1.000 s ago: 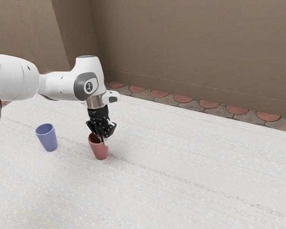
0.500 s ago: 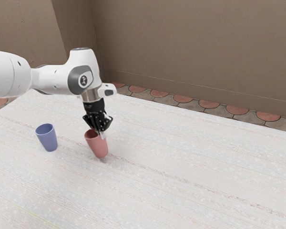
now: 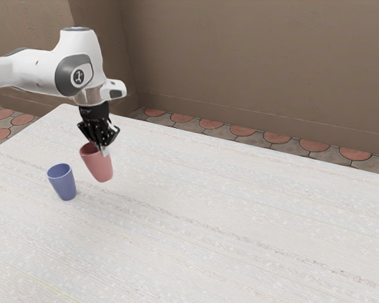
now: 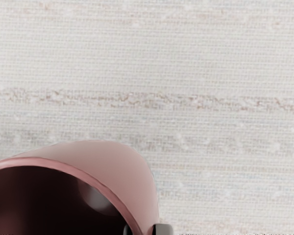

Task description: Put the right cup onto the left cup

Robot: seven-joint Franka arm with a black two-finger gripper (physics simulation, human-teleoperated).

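My gripper [image 3: 103,149] is shut on the rim wall of the red cup [image 3: 98,165] in the exterior view, with the cup hanging slightly tilted above the table. The blue cup [image 3: 64,184] stands upright on the table, a little toward the exterior view's left of the red one and apart from it. In the wrist view, the held red cup [image 4: 120,164] shows its open mouth and dark inside, and the fingertips of my gripper [image 4: 143,230] pinch its wall at the lower edge.
The pale table [image 3: 240,214] stretches toward the exterior view's right. Beyond its far edge lie a tiled floor [image 3: 243,131] and a brown wall [image 3: 252,63].
My gripper has lifted the red cup off the table and carried it up and toward the exterior view's left, nearer the blue cup. The blue cup has stayed where it was.
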